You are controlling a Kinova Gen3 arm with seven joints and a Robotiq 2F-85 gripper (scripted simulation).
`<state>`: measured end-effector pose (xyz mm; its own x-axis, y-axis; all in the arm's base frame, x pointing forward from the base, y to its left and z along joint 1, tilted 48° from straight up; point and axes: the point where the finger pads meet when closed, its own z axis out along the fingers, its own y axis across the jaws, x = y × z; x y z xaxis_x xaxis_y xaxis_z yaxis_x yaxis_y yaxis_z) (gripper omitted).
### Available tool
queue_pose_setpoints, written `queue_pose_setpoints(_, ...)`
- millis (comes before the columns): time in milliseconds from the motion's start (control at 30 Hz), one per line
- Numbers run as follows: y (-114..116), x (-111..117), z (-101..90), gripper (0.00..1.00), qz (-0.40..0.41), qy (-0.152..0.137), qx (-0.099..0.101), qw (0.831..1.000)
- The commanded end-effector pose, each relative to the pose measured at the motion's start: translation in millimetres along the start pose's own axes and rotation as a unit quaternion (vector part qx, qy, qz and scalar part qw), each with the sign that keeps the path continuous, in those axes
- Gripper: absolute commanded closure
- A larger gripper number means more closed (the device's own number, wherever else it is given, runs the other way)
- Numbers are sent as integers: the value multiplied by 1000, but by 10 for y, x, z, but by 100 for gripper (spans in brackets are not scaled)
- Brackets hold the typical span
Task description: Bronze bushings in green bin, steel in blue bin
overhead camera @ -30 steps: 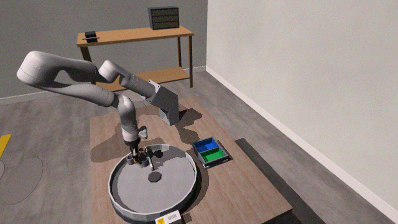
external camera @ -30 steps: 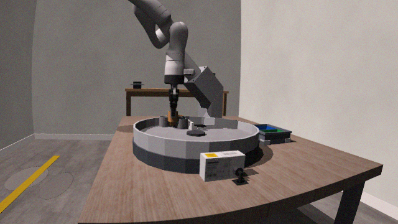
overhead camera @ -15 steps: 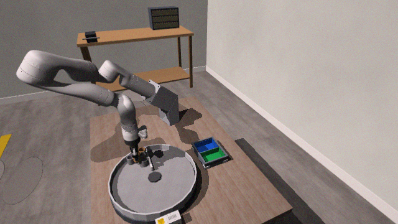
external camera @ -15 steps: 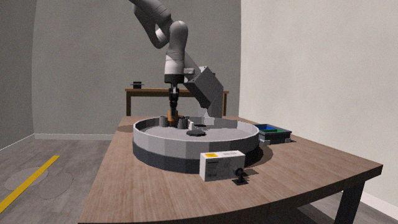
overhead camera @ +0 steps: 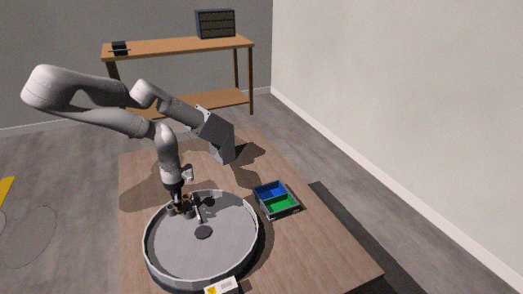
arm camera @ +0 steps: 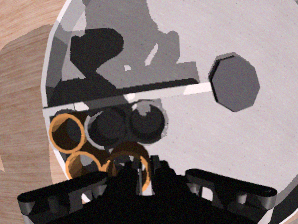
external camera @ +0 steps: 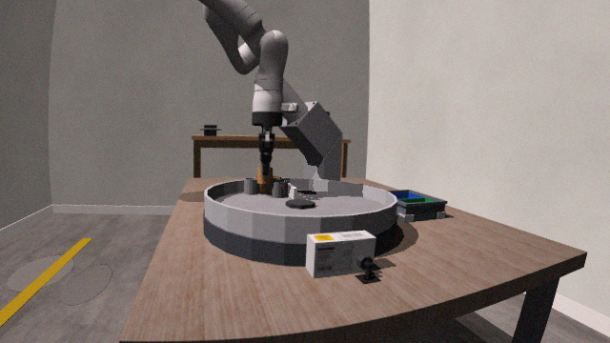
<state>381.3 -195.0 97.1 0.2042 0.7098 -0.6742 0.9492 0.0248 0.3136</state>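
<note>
Bronze cylindrical bushing on the grey round turntable, towards the tabletop's left edge; end effector nearly closed, apparently pinching its wall. No bushings visible in green or blue bin, near the right edge; sorting all left.

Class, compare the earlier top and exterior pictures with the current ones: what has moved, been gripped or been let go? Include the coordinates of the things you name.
Nothing visibly changed: the arm (overhead camera: pixel 167 147) (external camera: pixel 273 52), turntable (overhead camera: pixel 204 261) (external camera: pixel 286 226) (arm camera: pixel 200 30) and bins (overhead camera: pixel 278 197) (external camera: pixel 421 209) look as they were, with no visible grip or release.
</note>
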Motion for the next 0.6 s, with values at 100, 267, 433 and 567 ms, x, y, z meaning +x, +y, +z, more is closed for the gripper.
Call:
queue_pose_setpoints(100, 9, 6, -29, 100, 0, 1, -1, 1000)
queue_pose_setpoints(267, 9, 6, -41, 100, 0, 1, -1, 1000)
queue_pose_setpoints(433, 9, 6, -59, 100, 0, 1, -1, 1000)
queue_pose_setpoints(567, 9, 6, -59, 100, 0, 1, -1, 1000)
